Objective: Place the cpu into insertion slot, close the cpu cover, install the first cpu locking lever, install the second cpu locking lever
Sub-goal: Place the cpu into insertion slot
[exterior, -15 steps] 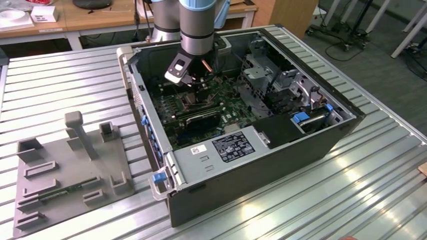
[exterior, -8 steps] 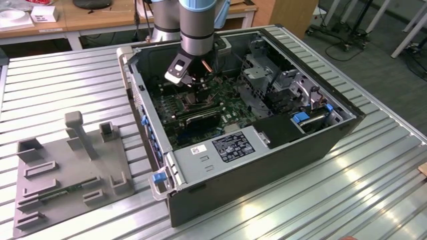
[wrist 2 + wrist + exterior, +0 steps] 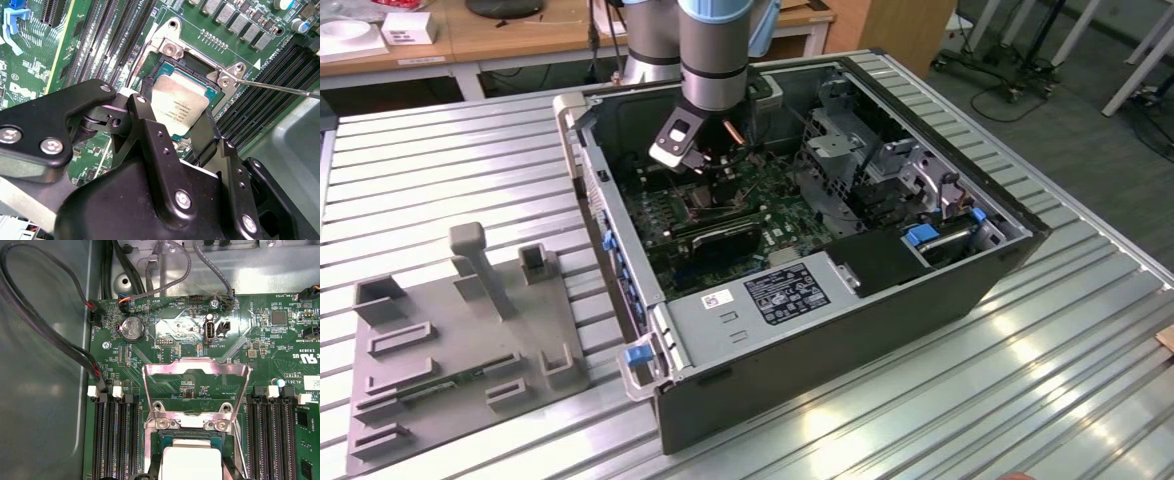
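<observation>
In the exterior view's upper middle, the gripper (image 3: 699,165) is hanging inside the computer case (image 3: 854,372). Its fingers (image 3: 144,120) are narrowly clamping the cpu (image 3: 178,102) between them, over the insertion slot (image 3: 196,62) and perhaps already seated. The cpu cover (image 3: 170,369) is standing open.

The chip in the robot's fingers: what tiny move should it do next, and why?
Probably ease it straight down. The gripper holds the cpu at the insertion slot, the cpu cover is flipped open, and seating isn't clear.

cpu (image 3: 177,105) silvery top up, at insertion slot (image 3: 196,62); cpu cover (image 3: 165,369) swung open, off slot
</observation>
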Tool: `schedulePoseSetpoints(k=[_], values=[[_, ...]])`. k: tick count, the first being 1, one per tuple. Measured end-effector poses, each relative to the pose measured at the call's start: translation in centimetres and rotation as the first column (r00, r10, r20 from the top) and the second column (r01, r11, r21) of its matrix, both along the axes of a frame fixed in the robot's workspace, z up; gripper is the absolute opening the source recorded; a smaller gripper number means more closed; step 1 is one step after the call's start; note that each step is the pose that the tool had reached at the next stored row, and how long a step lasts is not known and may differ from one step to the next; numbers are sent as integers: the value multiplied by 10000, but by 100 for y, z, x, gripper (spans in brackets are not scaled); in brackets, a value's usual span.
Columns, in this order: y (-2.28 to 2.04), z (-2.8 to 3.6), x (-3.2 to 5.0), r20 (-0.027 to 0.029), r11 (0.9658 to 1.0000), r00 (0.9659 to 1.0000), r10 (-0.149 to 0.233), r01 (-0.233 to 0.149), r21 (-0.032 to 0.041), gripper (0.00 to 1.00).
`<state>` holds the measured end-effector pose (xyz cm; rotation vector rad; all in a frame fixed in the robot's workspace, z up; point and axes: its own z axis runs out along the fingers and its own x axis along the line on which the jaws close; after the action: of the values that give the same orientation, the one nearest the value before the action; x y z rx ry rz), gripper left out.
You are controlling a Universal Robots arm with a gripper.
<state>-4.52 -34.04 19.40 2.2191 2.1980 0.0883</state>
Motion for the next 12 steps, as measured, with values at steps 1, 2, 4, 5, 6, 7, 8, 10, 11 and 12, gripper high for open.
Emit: schedulePoseSetpoints(k=[1, 2, 4, 5, 6, 7, 8, 10, 11, 12], values=[[0, 0, 0, 0, 10000, 10000, -6, 6, 0, 54], [0, -1, 0, 0, 10000, 10000, -16, 16, 0, 54], [0, -1, 0, 0, 10000, 10000, -24, 24, 0, 54], [0, -1, 0, 0, 10000, 10000, -32, 32, 0, 54], [0, -1, 0, 0, 10000, 10000, -45, 45, 0, 54], [0, -2, 0, 0, 10000, 10000, -66, 66, 0, 54], [0, -3, 0, 0, 10000, 10000, -88, 88, 0, 54], [0, -3, 0, 0, 9999, 9999, -109, 109, -1, 54], [0, -3, 0, 0, 9999, 9999, -114, 114, 0, 54], [0, -3, 1, 0, 9999, 9999, -117, 117, 0, 54]])
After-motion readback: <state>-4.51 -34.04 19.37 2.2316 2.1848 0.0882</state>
